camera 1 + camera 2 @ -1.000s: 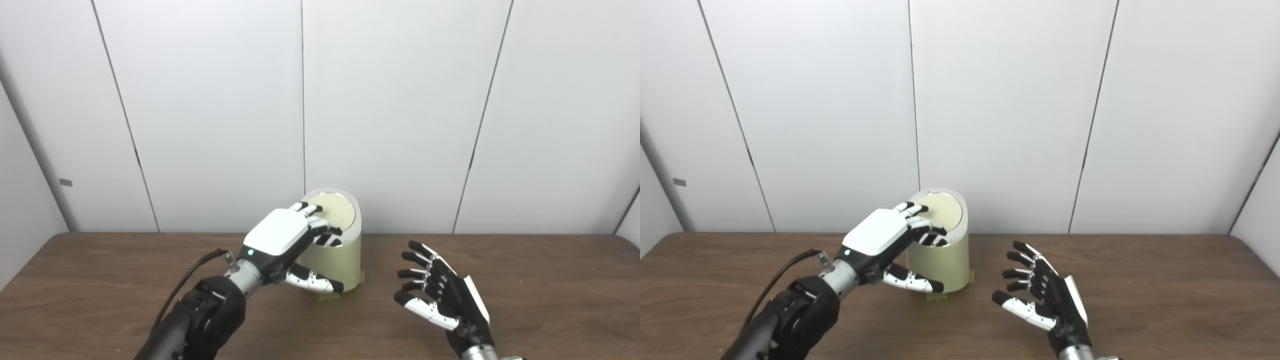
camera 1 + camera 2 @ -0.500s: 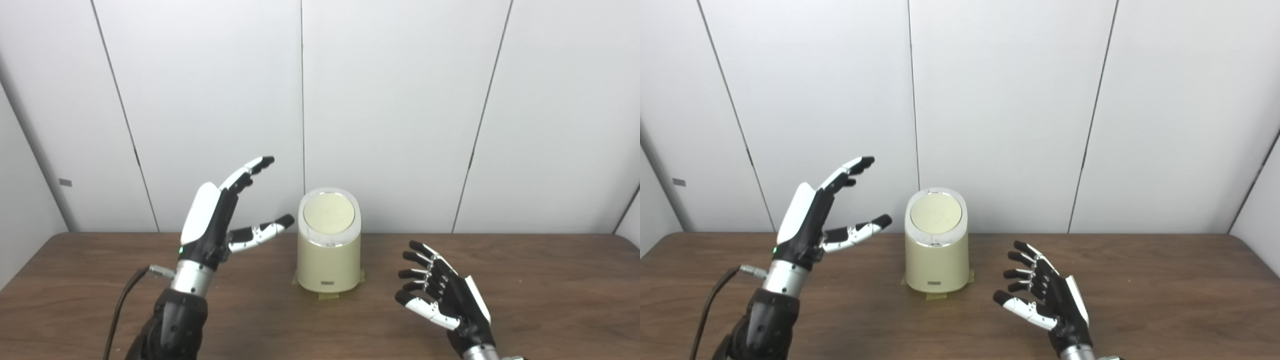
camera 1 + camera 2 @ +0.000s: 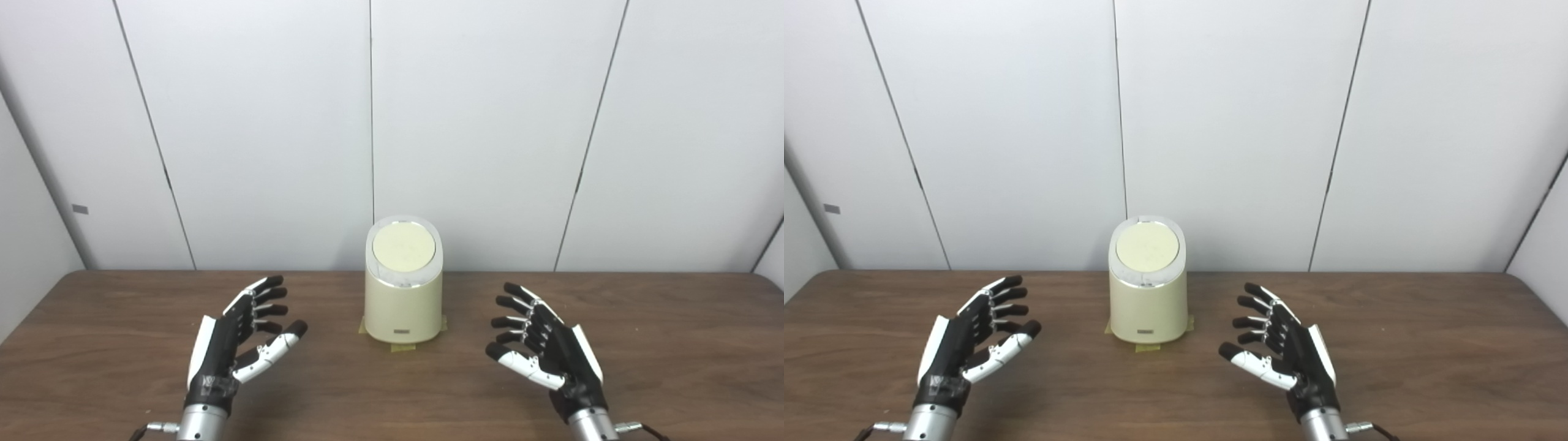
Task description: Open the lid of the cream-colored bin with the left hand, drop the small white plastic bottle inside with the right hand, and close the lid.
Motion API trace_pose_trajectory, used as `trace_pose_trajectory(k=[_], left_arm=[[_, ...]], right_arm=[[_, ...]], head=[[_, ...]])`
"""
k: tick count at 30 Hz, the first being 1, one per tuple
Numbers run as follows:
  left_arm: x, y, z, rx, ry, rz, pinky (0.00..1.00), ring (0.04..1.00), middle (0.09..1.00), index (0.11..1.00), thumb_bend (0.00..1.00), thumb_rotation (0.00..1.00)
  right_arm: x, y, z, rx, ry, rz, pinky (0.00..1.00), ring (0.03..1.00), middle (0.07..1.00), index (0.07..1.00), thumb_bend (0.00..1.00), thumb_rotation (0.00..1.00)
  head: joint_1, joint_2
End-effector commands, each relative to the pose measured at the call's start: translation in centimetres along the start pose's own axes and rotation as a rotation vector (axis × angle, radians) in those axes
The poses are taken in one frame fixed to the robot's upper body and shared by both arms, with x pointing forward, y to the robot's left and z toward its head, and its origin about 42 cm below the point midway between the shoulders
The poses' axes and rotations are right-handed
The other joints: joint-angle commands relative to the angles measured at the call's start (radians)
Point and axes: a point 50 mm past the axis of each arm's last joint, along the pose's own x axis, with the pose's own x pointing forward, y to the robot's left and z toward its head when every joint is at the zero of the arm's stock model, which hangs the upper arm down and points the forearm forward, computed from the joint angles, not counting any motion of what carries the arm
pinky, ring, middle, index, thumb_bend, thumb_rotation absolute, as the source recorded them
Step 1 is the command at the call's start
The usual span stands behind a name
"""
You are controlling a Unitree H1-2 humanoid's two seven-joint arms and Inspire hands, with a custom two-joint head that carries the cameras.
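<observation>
The cream-colored bin (image 3: 402, 309) stands upright at the middle back of the wooden table (image 3: 674, 343), on yellow tape. Its round lid (image 3: 403, 248) lies shut on top. My left hand (image 3: 242, 334) is open and empty, palm facing in, low over the table to the left of the bin and well apart from it. My right hand (image 3: 542, 352) is open and empty, palm facing in, to the right of the bin. No small white bottle shows in either view.
White wall panels (image 3: 490, 135) stand close behind the bin. The table's back edge (image 3: 612, 272) runs along the wall.
My left hand left the bin's lid, rose to the left, then dropped low over the table. The lid stays shut. The view tilted slightly, so the scene sits higher.
</observation>
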Motion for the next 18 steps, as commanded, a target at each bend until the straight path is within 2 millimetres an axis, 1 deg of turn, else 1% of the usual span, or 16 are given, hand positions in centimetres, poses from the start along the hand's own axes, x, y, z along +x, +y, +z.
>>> trace_pose_trajectory(k=[1,4,7,10,13,18], left_arm=[[0.8,0.1,1.1,-0.029,-0.042,-0.007,0.55,0.689,0.770,0.844,0.70,0.33],[0.5,0.0,0.8,-0.063,-0.006,-0.032,0.56,0.696,0.771,0.853,0.68,0.31],[0.4,-0.1,0.6,-0.074,0.020,-0.050,0.55,0.685,0.761,0.852,0.68,0.30],[0.2,-0.1,0.2,-0.092,0.048,-0.064,0.57,0.697,0.765,0.851,0.68,0.28],[0.1,-0.2,0.0,-0.090,0.052,-0.078,0.58,0.710,0.775,0.844,0.69,0.28],[0.2,-0.5,-0.1,-0.073,0.033,-0.095,0.57,0.710,0.780,0.841,0.72,0.31]], right_arm=[[1.0,-0.5,1.8,-0.001,-0.092,-0.015,0.57,0.674,0.790,0.818,0.85,0.35],[0.9,-0.5,1.9,-0.002,-0.095,-0.019,0.56,0.666,0.782,0.816,0.84,0.35],[0.8,-0.5,1.9,0.001,-0.093,-0.024,0.56,0.667,0.784,0.812,0.84,0.35],[0.8,-0.7,1.7,-0.010,-0.096,-0.032,0.56,0.671,0.789,0.814,0.84,0.36],[0.8,-0.8,1.8,-0.012,-0.095,-0.043,0.56,0.671,0.790,0.814,0.85,0.37],[0.6,-0.9,1.8,-0.013,-0.092,-0.050,0.55,0.661,0.789,0.811,0.85,0.36]], head=[[-0.001,0.002],[-0.001,0.002],[-0.004,0.005],[-0.007,0.007],[-0.010,0.011],[-0.009,0.013]])
